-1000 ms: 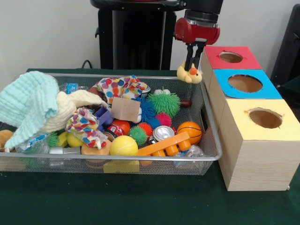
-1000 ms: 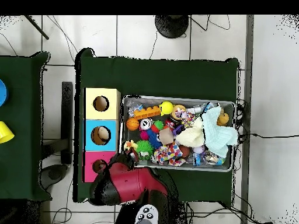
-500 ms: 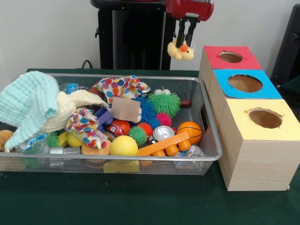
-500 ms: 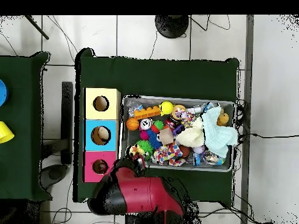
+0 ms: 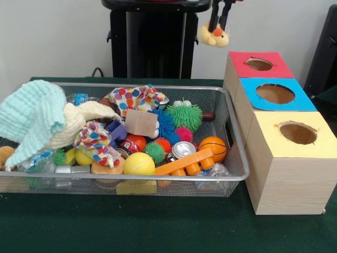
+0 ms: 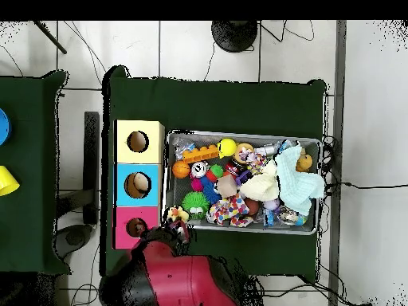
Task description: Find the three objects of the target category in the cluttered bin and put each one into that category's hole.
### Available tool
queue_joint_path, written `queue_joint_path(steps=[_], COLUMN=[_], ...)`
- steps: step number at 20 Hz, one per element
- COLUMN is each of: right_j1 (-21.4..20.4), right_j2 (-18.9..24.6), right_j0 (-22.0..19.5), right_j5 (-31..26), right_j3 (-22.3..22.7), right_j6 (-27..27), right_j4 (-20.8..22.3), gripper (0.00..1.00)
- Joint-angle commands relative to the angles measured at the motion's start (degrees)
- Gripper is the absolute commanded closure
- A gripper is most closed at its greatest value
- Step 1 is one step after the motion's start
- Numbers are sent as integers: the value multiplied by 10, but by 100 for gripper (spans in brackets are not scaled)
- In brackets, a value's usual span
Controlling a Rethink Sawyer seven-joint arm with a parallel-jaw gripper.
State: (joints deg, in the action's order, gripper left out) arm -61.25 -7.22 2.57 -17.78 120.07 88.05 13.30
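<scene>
My gripper point(image 5: 219, 23) hangs from the top edge of the front view, shut on the yellow plush duck point(image 5: 214, 36) with an orange beak. The duck hangs in the air above the far right corner of the wire mesh bin point(image 5: 238, 153), just left of the red-topped box and its round hole point(image 5: 259, 64). In the overhead view the duck point(image 6: 176, 214) shows between the bin point(image 6: 243, 134) and the red hole point(image 6: 136, 228), with the red arm below it. A tan furry shape point(image 5: 5, 154) peeks out at the bin's left end. No tiger-striped plush shows.
The bin holds a mint cloth point(image 5: 32, 121), a spotted cloth point(image 5: 138, 98), a green spiky ball point(image 5: 185, 116), a small basketball point(image 5: 212, 148), a yellow ball point(image 5: 139, 164) and an orange block point(image 5: 185, 162). The blue-topped box point(image 5: 275, 94) and the yellow-topped box point(image 5: 296, 134) stand in front of the red one.
My gripper has risen with the duck, from just above the bin's far right corner to near the top edge.
</scene>
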Motion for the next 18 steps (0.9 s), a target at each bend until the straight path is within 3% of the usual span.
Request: queue_joint_path(steps=[1,6,12,18], right_j1=[12,33,47,75], right_j2=[-13,-43,-26,-56], right_j0=[48,82,54,66], right_j5=[-11,23,90,138], right_j3=[21,25,70,70], right_j6=[99,115,104,95], right_j4=[26,27,26,50], gripper=[100,100,100,100])
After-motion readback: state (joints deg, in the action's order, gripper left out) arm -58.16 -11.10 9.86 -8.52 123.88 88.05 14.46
